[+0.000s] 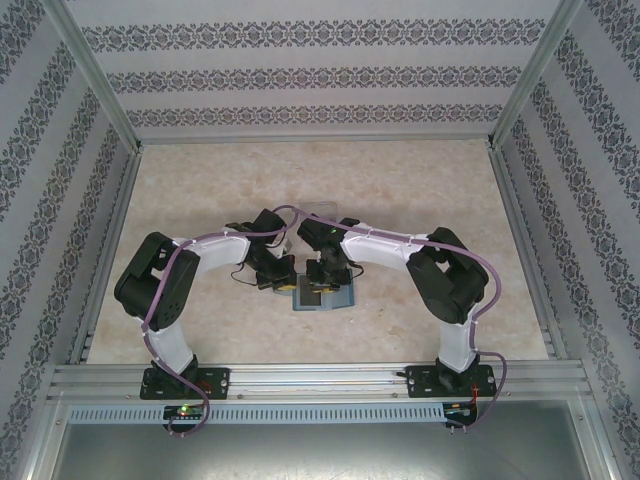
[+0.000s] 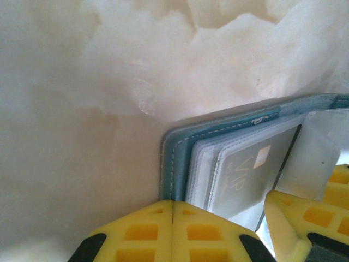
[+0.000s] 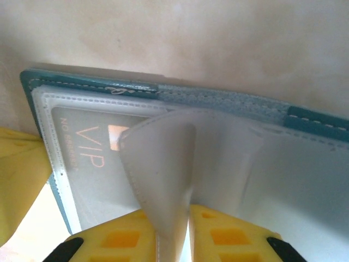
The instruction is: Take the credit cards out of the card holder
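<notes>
The jaws of the left gripper (image 2: pixel 172 206) are pressed together with nothing seen between them. Their yellow tips are set against the stitched teal edge of the card holder (image 2: pixel 175 158), at one of its corners. The jaws of the right gripper (image 3: pixel 173 217) are closing on a translucent pocket leaf (image 3: pixel 161 164) of the card holder. The leaf stands between the two yellow pads and rises in a curved fold above the holder's open face.

The card holder (image 1: pixel 325 298) is laid open and flat on the marbled table (image 1: pixel 200 200), between the two wrists. Its pale blue-grey inside is turned upward, and its teal cover is seen as a border around that inside.

A pale grey card (image 3: pixel 90 155) printed with "VIP" is seated inside a clear pocket of the card holder, on the half nearer the left gripper. The card (image 2: pixel 245 174) is seen through the plastic, and part of it is covered by the lifted leaf. One finger (image 2: pixel 297 215) of the right gripper is seen over the card holder, just beside that card.
</notes>
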`<action>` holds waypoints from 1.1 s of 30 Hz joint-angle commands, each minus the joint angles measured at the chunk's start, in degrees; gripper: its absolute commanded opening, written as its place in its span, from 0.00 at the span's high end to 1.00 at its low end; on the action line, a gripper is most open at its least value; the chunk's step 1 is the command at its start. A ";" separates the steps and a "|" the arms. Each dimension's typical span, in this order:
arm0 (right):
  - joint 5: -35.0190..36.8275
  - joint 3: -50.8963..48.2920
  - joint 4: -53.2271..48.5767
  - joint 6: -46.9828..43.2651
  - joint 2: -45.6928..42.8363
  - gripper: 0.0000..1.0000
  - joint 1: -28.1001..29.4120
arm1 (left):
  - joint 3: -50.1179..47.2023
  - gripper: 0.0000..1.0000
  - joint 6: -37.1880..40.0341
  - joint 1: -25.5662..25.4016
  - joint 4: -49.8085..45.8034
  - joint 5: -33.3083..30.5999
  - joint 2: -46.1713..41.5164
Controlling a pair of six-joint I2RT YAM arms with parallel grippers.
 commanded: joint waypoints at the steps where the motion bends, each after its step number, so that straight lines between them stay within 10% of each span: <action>1: 1.65 1.30 -2.34 -0.88 -2.48 0.81 0.69 | 0.43 1.00 1.40 -0.64 -1.60 -0.31 2.12; 33: 6.44 1.59 -9.29 -3.31 -7.32 0.94 -0.16 | 1.47 1.00 1.64 -0.62 -3.01 -0.73 2.19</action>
